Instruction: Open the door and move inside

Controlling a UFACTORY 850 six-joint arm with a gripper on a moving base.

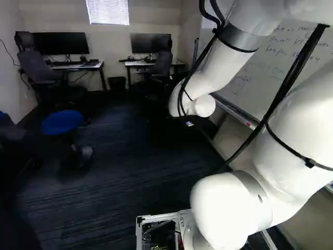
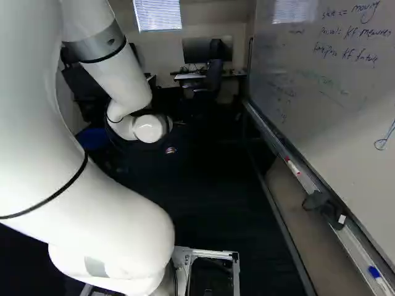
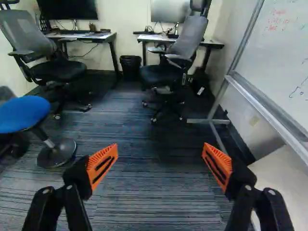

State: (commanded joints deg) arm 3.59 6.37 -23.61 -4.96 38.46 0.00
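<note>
- Left base view: driving ahead could clip the blue stool (image 1: 61,122), if steered too far left; the arm (image 1: 229,57) hides some floor.
- Right base view: a wide swing could strike the whiteboard (image 2: 321,80), which stands close.
- Wrist view: gripper (image 3: 160,150) spread open, empty; door in no view, so a blind reach may miss.

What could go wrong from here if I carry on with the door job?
No door or handle shows in any view, so the open end effector may have nothing right to grasp; driving on could head toward the office chairs instead.

The whiteboard runs close along one side, and its stand's foot juts onto the floor: the base might catch it.

A slack black cable hangs off the arm and could snag as it swings.
</note>
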